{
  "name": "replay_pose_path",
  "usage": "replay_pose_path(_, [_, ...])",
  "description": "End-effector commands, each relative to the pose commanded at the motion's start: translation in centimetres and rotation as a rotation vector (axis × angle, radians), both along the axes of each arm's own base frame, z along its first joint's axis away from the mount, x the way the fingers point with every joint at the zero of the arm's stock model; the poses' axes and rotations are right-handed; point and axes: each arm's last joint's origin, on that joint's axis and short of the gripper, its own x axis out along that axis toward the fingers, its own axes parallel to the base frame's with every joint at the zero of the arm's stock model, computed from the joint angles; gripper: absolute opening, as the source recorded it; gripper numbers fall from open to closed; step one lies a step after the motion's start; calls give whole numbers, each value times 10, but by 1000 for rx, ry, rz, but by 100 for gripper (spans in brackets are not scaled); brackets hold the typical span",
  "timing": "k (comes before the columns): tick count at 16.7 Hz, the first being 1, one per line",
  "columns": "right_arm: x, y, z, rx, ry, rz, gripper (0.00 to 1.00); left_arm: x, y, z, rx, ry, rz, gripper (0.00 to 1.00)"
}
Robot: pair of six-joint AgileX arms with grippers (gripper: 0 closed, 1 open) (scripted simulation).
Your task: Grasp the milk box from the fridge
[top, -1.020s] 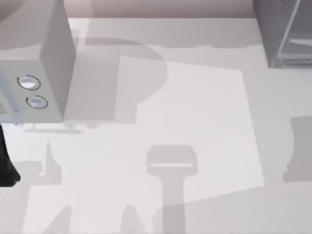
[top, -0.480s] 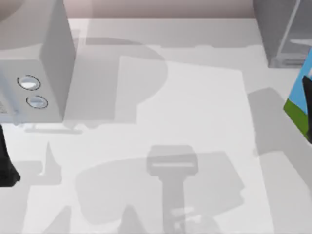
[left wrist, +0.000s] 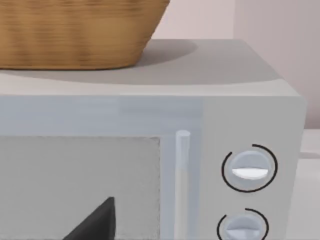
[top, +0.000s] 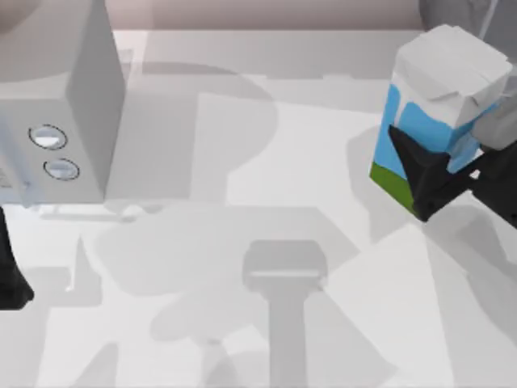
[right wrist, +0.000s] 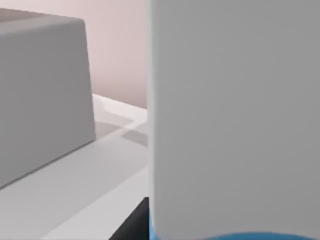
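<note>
Top view: right claw (top: 432, 179) clamped on the milk box (top: 432, 105), held clear of the fridge (top: 452, 12) behind it; extraction appears done. Left claw unreadable.

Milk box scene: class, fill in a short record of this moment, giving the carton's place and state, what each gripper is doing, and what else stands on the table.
milk box: held above the table's right side, tilted, white top, blue sides, green band at the bottom
right gripper: shut on the milk box, fingers clamped on its lower part
left gripper: at the table's left edge, near the microwave
fridge: dark grey corner behind the carton, far right
microwave: left side, two round dials
basket: woven, resting on top of the microwave
</note>
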Motion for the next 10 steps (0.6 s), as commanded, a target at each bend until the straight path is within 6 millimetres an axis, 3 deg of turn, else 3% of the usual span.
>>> replay_pose_path(5, [19,21,-29,3,-11,100,0,0,0,0,0,0,0,100])
replay_pose_path(10, [21,24,-32,4,-17,113,0,0,0,0,0,0,0,100])
